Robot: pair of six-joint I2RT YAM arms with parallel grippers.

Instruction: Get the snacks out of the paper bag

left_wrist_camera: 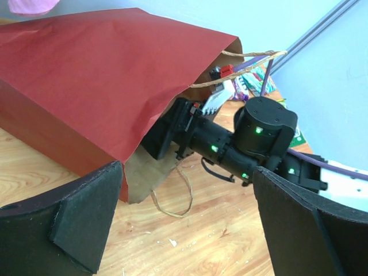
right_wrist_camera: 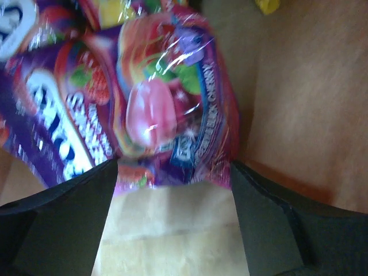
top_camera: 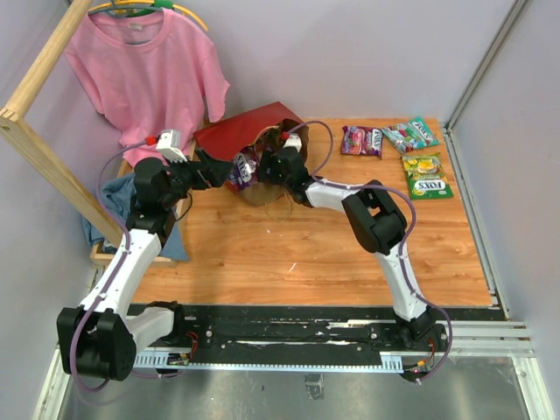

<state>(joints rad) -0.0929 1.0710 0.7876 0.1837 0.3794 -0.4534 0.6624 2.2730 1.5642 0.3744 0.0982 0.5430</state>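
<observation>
The left claw (left_wrist_camera: 190,227) gaped wide and empty before the paper bag (left_wrist_camera: 86,75). Inside its mouth, the right claw (right_wrist_camera: 173,172) straddled a purple packet (right_wrist_camera: 144,103); whether it gripped could not be told.

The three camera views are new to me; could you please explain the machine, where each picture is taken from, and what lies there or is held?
The machine is two white robot arms bolted to a wooden table, each ending in a two-fingered claw. The top picture looks down from above; the other two come from cameras on the wrists. A dark red paper bag lies on its side. The left claw is open and empty, facing the bag's mouth. The right claw reaches inside, fingers either side of a glossy purple candy packet; whether it grips, I cannot tell. Several more candy packets lie at the table's far right, and a pink T-shirt hangs behind.
</observation>
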